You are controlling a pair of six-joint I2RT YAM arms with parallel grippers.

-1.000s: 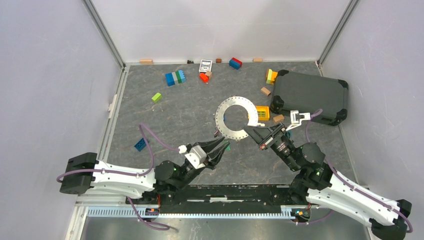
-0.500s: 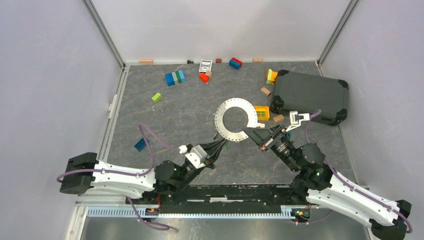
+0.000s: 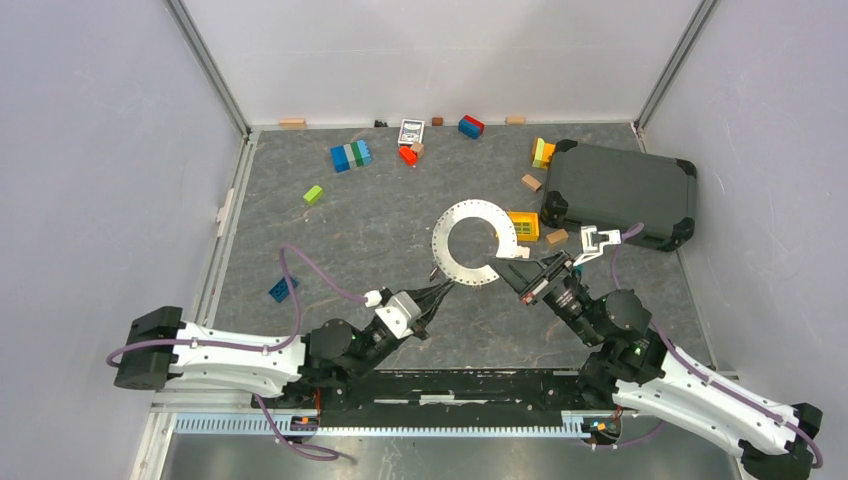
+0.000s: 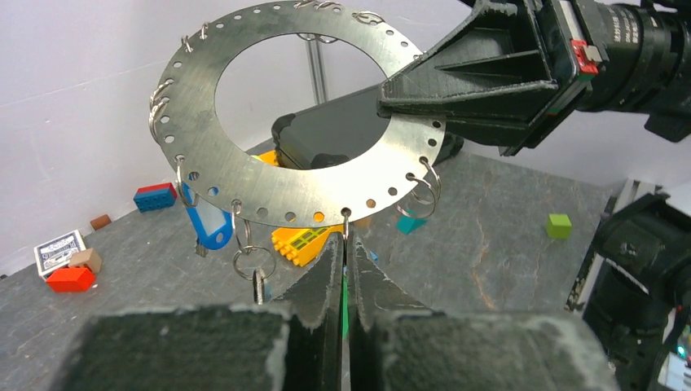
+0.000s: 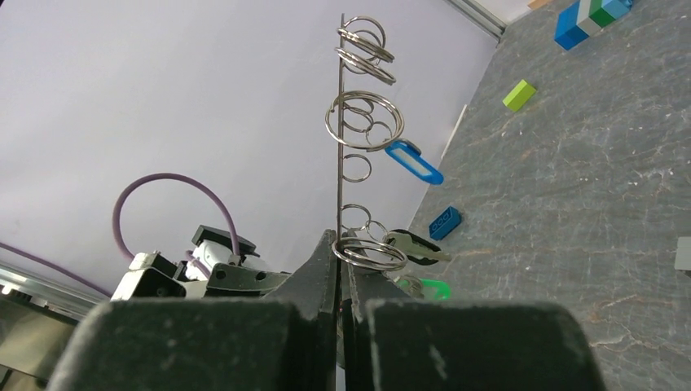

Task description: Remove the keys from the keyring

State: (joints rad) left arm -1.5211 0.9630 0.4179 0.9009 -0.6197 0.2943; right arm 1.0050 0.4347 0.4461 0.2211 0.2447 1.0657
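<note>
Grey marbled tabletop [image 3: 350, 240], walled in pale lilac, is shown from above and from both wrists. Over its middle, the left gripper [image 4: 344, 244] is pressed closed just under the lowest hole of a flat silver metal ring plate pierced with small holes [image 4: 269, 183]. A thin silver wire keyring [image 4: 345, 221] threaded through that hole is pinched between the tips, and a sliver of green is seen in the gap. The right gripper [image 5: 340, 240] is clamped on the plate's rim, so the plate is held raised off the table between the two grippers.

At least six wire rings [image 5: 368, 67] are counted along the plate in the right wrist view. Two small silver metal keys [image 5: 417, 246] are counted beside the right fingertips, one with a green head [image 5: 429, 287]. One blue plastic key tag [image 5: 414, 161] hangs further along the rim.

Both arms are stretched low from the near edge. The left arm [image 3: 250, 355] is angled in from the left, the right arm [image 3: 690, 385] from the right with its wrist raised toward the plate.

Beyond the plate lie one dark grey hard case [image 3: 620, 192] and one yellow grid block [image 3: 524, 225]. One lime-green toy brick [image 3: 314, 194] and one blue toy brick [image 3: 283, 289] lie to the left. One small printed card box [image 3: 411, 131] sits among more bricks at the far edge.
</note>
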